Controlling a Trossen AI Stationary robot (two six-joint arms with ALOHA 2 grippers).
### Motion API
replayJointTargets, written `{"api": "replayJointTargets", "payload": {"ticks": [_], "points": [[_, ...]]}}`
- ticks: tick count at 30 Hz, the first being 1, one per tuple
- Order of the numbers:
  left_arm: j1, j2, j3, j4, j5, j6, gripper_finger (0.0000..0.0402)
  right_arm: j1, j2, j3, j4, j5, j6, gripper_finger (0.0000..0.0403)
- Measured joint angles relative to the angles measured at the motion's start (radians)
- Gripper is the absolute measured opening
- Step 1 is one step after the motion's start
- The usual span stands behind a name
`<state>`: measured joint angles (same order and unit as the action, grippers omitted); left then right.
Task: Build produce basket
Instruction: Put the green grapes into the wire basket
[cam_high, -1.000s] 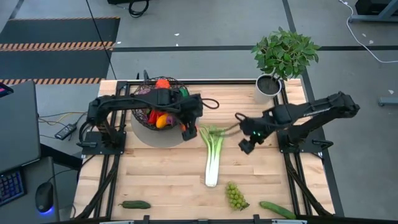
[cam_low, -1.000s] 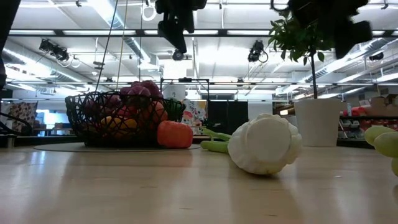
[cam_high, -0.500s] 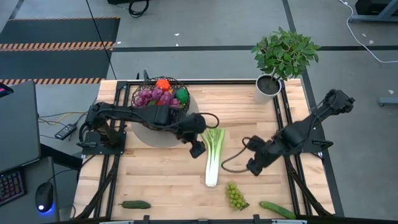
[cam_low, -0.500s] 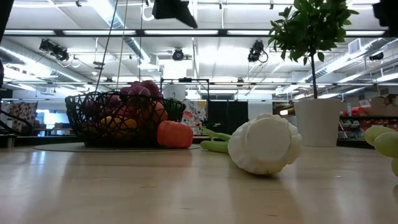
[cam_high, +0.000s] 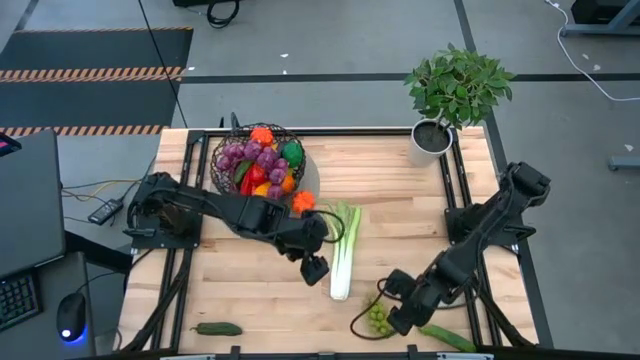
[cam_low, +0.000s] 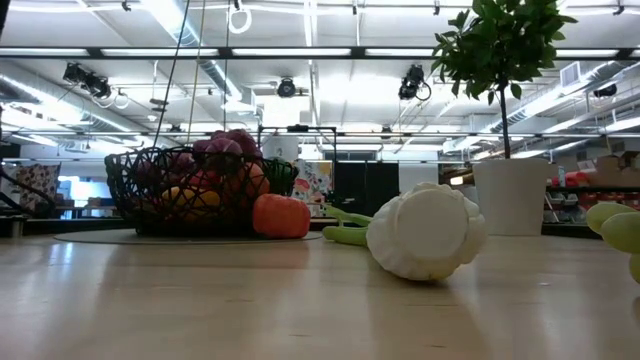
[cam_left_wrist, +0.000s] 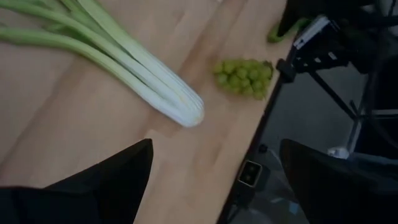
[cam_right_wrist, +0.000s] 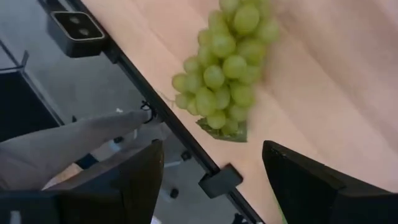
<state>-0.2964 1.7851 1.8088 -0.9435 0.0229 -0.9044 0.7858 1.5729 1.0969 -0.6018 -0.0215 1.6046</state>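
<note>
**Right-wrist view: green grapes lie straight ahead of the right tool**

The green grapes are seen just beyond the right tool, whose fingers stand apart and empty. From the grapes, the leek lies near, stalk pointing toward them; the left tool, also spread, hangs beside it. The basket stands well beyond the leek on the desk.

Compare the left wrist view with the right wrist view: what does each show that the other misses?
Only the left wrist view shows the leek lying on the table, and the right arm's dark frame beyond the table's edge. Only the right wrist view shows a pale sleeve-like shape below the table edge. Both show the green grapes and open end effector fingers.
</note>
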Motion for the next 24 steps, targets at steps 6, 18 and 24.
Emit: {"api": "replayJointTargets", "payload": {"ticks": [6, 18, 24], "points": [[-0.082, 0.0, 0.0, 0.044, 0.0, -0.03, 0.0357, 0.049, 0.103, 0.0, 0.144, 0.004, 0.036, 0.0276], [-0.202, 0.0, 0.0, 0.056, -0.053, -0.036, 0.0357, 0.05, 0.229, 0.0, 0.114, 0.03, -0.009, 0.027], [-0.2, 0.0, 0.0, 0.07, -0.058, -0.115, 0.0357, 0.035, 0.227, 0.001, 0.116, 0.13, -0.061, 0.0269]]}}
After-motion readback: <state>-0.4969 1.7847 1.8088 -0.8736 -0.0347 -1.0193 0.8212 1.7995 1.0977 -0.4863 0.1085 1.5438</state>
